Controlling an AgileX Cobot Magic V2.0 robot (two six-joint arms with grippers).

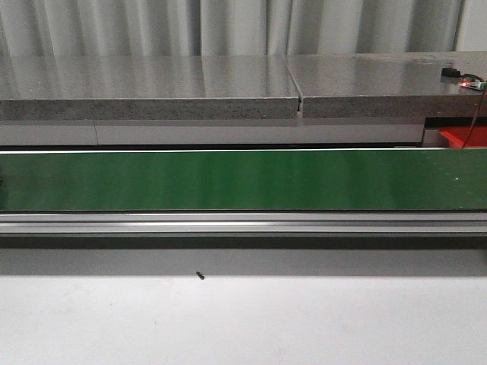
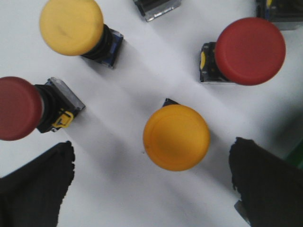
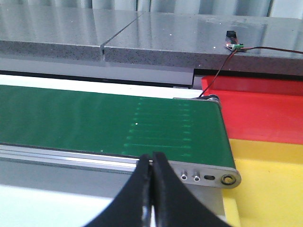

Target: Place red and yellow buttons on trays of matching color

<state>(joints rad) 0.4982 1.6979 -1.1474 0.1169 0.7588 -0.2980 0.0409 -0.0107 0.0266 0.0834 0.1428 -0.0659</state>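
Observation:
The left wrist view looks straight down on several buttons standing on a white surface. An orange-yellow button (image 2: 176, 137) sits between my open left gripper (image 2: 151, 153) fingers (image 2: 35, 187), nearer the other finger and touching neither. A yellow button (image 2: 71, 26) and two red buttons (image 2: 250, 51) (image 2: 16, 109) stand around it. My right gripper (image 3: 151, 161) is shut on nothing, in front of the belt's end. Beside that end lie the red tray (image 3: 265, 109) and the yellow tray (image 3: 270, 189). Neither gripper shows in the front view.
A green conveyor belt (image 1: 243, 179) runs across the front view, with a grey stone ledge (image 1: 152, 87) behind it. A corner of the red tray (image 1: 460, 137) shows at far right. A small black screw (image 1: 200, 275) lies on the white table. A wired sensor (image 3: 232, 43) sits on the ledge.

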